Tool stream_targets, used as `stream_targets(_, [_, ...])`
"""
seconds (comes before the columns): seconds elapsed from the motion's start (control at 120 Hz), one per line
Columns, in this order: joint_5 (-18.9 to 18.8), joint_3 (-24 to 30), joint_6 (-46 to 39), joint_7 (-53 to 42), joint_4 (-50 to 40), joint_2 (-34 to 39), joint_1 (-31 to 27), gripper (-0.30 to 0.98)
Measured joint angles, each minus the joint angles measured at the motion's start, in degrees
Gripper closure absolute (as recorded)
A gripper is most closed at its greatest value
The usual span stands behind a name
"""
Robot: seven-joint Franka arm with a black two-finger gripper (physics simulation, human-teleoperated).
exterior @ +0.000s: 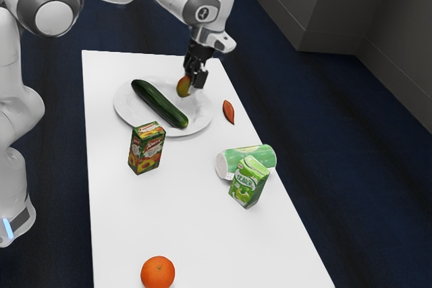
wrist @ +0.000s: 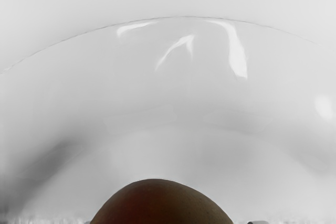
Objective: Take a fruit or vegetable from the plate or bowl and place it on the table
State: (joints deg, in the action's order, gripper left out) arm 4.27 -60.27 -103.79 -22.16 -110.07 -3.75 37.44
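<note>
My gripper (exterior: 194, 77) is low over the plate's far side in the exterior view, right at a mango-like fruit (exterior: 183, 86). Whether it is open or shut on the fruit I cannot tell. The reddish-brown top of the fruit (wrist: 160, 203) bulges up at the wrist view's lower edge, with the white plate (wrist: 173, 93) behind it. On that plate (exterior: 126, 110) in the exterior view, a dark green cucumber (exterior: 158, 102) lies beside the fruit. Part of the fruit is hidden by my gripper.
An orange-brown sweet potato-like item (exterior: 229, 111) lies on the table (exterior: 196, 234) near the plate. In front of the plate's near rim stand a juice carton (exterior: 146, 148) and a green carton (exterior: 248, 182), which is by a green can (exterior: 253, 157). An orange (exterior: 158, 272) rests nearer the camera.
</note>
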Motion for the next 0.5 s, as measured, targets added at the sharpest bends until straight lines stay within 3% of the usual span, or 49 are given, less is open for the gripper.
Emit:
stream_targets(0.2, [-0.6, 2.6, 4.2, 0.4, 4.5, 1.7, -0.6, 0.40])
stream_targets(0.4, [-2.8, 10.5, 6.5, 2.7, 5.9, 6.2, -0.7, 0.40])
stream_targets(0.5, [-5.2, 17.1, 7.3, 4.7, 6.2, 9.3, -0.5, 0.40])
